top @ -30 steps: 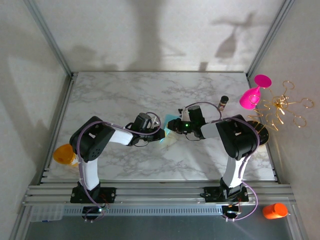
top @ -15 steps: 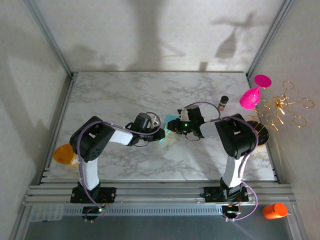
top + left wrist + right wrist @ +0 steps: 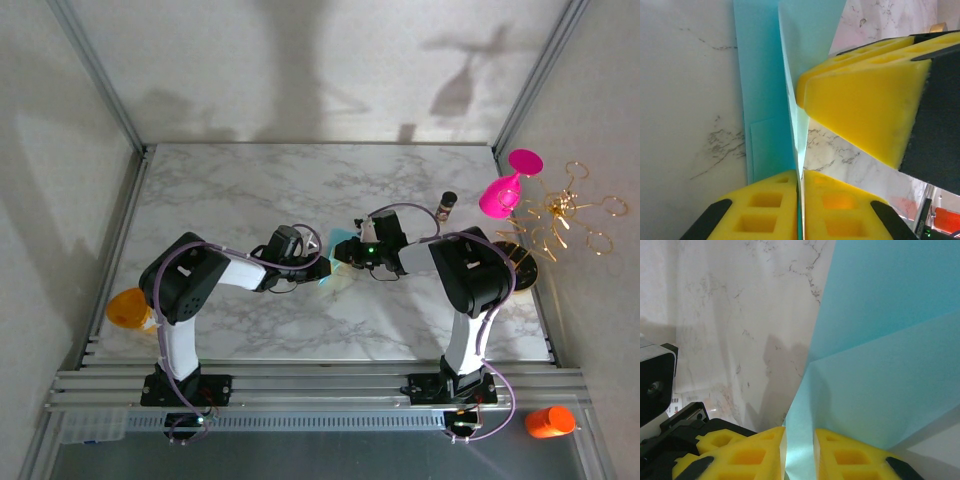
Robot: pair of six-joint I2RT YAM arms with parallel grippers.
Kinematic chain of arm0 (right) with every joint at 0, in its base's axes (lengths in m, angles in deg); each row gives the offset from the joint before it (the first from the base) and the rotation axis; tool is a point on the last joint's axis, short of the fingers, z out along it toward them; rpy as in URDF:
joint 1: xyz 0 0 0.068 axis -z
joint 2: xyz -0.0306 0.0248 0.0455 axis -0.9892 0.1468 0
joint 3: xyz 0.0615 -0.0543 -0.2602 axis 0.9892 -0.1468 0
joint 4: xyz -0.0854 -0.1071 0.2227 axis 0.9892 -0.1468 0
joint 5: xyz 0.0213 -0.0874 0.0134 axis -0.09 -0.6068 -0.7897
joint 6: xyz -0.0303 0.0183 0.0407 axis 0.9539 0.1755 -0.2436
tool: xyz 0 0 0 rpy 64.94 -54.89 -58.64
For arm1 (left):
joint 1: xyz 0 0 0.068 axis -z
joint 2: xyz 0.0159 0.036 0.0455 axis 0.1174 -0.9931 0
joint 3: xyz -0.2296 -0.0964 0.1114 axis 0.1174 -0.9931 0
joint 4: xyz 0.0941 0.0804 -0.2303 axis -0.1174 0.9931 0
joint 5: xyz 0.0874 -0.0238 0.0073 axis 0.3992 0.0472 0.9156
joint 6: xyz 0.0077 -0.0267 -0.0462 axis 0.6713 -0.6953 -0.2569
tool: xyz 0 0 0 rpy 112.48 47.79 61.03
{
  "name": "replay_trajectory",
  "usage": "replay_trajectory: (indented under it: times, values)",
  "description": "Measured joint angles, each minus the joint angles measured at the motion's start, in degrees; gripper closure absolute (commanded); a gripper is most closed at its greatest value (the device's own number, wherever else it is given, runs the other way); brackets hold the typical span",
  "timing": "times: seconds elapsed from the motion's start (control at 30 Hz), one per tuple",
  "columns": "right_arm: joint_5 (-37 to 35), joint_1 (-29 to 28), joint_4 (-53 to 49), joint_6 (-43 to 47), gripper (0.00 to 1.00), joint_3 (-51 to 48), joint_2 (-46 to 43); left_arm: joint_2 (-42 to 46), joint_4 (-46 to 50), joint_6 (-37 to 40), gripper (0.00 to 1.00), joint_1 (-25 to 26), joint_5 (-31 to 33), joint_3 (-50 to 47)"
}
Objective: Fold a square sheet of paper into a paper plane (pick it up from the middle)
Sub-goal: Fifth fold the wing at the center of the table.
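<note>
The surface (image 3: 240, 190) is a white marble-patterned slab with grey veins, framed by metal rails on its left, right and near sides. Near its middle lies the square sheet of paper (image 3: 762, 90). One teal-blue strip of it rests flat on the marble, while a paler flap rises upright from the fold line. Toward the right rear stands a small dark bottle (image 3: 447, 204), upright and well apart from the paper. At the right edge sits a black round base (image 3: 527, 268). Most of the rest of the marble is bare, crossed by soft shadows.
</note>
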Motion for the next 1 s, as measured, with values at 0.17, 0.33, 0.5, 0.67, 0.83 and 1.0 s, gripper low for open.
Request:
replay_trajectory:
  times: [0.17, 0.33, 0.5, 0.67, 0.83, 1.0]
  values:
    - [0.0, 0.0, -0.9, 0.4, 0.77, 0.5, 0.2, 0.1, 0.0, 0.0, 0.85, 0.0, -0.3, 0.0]
    - [0.0, 0.0, -2.5, 0.9, 0.77, 1.4, 0.4, 0.5, 0.5, 0.0, 0.8, 0.1, -0.4, 0.1]
    - [0.0, 0.0, -3.6, 1.5, 0.77, 1.8, 0.4, 1.4, 2.3, 0.1, 0.76, 0.1, 0.1, 0.2]
    - [0.1, 0.0, -4.5, 1.9, 0.77, 2.3, 0.5, 2.9, 5.2, 0.0, 0.73, 0.0, 0.9, 0.2]
    - [0.2, 0.0, -4.9, 2.3, 0.77, 2.6, 0.6, 4.3, 8.2, 0.0, 0.73, 0.0, 1.8, 0.0]
    - [0.2, 0.0, -5.4, 2.3, 0.77, 2.8, 0.7, 4.6, 9.2, 0.0, 0.75, 0.0, 2.1, 0.0]
